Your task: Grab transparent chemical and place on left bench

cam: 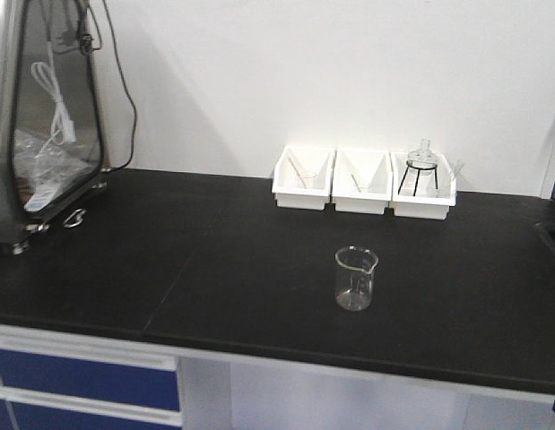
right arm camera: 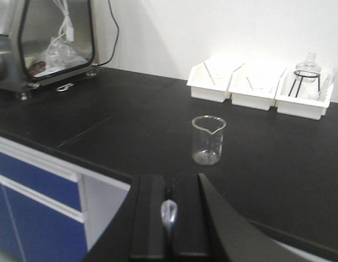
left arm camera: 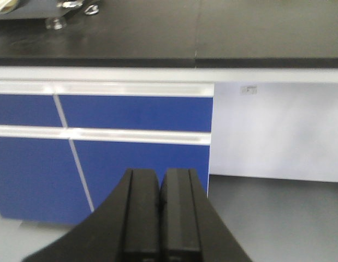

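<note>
Grasp status: my right gripper [right arm camera: 170, 183] is clamped on the transparent chemical [right arm camera: 169, 213], whose long axis appears to run along the jaw slot. The left bench [right arm camera: 114, 114] lies ahead of these fingertips. My left gripper [left arm camera: 160, 177] is closed on nothing, facing the cabinet fronts [left arm camera: 136, 112]. Only the right wrist view shows the held item; the front view adds the beaker [cam: 356, 279].

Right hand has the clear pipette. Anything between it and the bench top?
Nothing visible blocks it. The right hand is shut on the clear pipette at the bench edge. Only the beaker stands just ahead; bare black surface lies to either side of it.
</note>
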You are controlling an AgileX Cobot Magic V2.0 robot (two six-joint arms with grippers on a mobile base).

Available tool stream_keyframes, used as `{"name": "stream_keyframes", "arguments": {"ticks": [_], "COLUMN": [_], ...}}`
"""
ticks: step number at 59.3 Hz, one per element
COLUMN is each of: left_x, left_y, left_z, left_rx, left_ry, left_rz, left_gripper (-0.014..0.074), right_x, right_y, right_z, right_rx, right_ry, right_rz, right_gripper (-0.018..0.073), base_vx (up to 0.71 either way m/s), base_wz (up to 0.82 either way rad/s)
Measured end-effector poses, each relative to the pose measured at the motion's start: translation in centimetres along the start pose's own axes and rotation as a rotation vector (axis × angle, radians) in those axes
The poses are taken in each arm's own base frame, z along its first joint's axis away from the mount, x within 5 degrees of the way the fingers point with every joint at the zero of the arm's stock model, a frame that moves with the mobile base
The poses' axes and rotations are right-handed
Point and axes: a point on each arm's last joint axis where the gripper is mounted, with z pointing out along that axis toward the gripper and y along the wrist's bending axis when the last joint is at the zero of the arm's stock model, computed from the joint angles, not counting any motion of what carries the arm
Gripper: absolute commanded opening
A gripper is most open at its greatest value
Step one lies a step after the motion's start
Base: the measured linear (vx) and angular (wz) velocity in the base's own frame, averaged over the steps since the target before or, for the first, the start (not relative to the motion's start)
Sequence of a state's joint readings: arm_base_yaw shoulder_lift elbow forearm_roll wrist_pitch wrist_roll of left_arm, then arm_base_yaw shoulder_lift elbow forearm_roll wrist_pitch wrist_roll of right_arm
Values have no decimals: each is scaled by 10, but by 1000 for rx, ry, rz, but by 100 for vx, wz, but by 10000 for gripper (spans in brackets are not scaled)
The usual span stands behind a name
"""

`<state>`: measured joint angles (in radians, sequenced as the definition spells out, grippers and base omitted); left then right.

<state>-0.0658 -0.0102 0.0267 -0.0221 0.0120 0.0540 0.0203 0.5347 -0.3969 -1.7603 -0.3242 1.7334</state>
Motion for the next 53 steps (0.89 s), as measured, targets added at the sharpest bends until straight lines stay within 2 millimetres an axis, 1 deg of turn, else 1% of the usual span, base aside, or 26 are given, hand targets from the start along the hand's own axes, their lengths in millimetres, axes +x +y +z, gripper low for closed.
{"name": "stream_keyframes", "arguments": {"ticks": [53], "left_x": [0], "left_y": [0], "left_z": [0], "left_rx": [0], "left_ry": [0], "left_rz": [0], "left_gripper": [-3], "right_x": [0], "right_y": [0], "right_z": [0], "right_rx": [0], "right_ry": [0], "right_rz": [0], "right_gripper": [-3], "base_vx": [34], "base_wz": [-19]}}
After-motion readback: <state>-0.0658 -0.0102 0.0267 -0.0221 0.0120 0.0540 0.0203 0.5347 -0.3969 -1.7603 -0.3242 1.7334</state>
